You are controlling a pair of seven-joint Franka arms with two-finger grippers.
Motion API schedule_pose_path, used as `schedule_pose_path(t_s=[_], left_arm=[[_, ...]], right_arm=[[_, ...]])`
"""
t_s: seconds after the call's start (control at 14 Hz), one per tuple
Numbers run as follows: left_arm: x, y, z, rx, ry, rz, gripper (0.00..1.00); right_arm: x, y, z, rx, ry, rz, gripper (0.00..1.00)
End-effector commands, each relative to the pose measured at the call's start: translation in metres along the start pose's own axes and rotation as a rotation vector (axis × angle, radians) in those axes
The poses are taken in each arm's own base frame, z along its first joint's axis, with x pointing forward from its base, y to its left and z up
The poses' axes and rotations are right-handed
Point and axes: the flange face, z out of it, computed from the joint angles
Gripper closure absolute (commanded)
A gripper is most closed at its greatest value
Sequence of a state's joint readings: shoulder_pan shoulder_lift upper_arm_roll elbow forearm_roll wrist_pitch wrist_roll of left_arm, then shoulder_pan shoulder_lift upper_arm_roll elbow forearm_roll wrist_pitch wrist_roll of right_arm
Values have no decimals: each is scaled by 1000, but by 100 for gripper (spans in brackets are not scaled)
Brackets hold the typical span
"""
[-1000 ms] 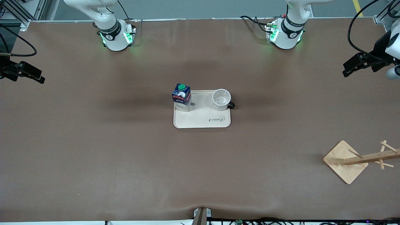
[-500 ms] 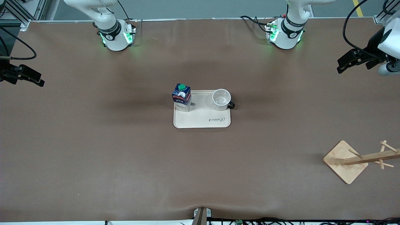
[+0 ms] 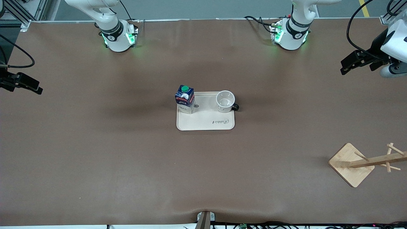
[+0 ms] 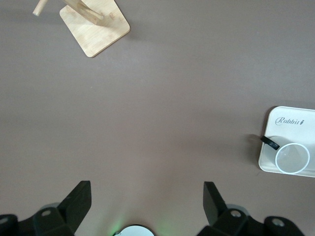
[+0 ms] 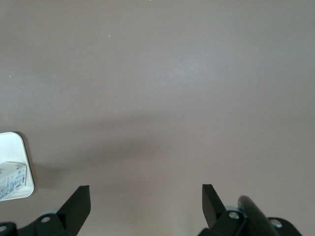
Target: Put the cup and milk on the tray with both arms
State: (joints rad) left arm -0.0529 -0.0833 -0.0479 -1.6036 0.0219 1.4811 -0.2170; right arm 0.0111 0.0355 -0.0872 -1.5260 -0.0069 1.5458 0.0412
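The cream tray (image 3: 206, 122) lies mid-table. The dark blue milk carton (image 3: 184, 98) with a green cap stands upright on the tray's corner toward the right arm's end. The white cup (image 3: 225, 101) stands upright on the tray's corner toward the left arm's end, its black handle pointing over the tray edge. My left gripper (image 3: 346, 65) is open and empty, high over the table's left-arm end. My right gripper (image 3: 33, 86) is open and empty over the right-arm end. The left wrist view shows the cup (image 4: 292, 158) on the tray (image 4: 285, 125); the right wrist view shows the tray corner (image 5: 19, 147).
A wooden mug rack with a square base (image 3: 351, 164) lies nearer the front camera at the left arm's end; it also shows in the left wrist view (image 4: 94, 27). The two arm bases (image 3: 119, 36) (image 3: 291, 35) glow green at the table's back edge.
Both grippers have barely moved: the left gripper slid slightly toward the middle of the table, the right gripper slid slightly nearer the camera. Cup, milk and tray have not moved.
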Motion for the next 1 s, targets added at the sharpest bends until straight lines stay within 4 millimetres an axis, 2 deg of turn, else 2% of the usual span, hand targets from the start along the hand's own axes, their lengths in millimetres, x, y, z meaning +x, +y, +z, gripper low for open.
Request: schedule_pose_path(t_s=[0.0,0.64,0.93], left_arm=[[0,0,-4,-15,-2,10,0],[0,-2,-7,-17,5,7,0],[0,2,-10,-18,11,13,0]], right_arm=[[2,2,-6,16,4,-3,0],[-3,0,-9,21,-8,-6,0],[-13,-5,-7,19,-71,-19,0]])
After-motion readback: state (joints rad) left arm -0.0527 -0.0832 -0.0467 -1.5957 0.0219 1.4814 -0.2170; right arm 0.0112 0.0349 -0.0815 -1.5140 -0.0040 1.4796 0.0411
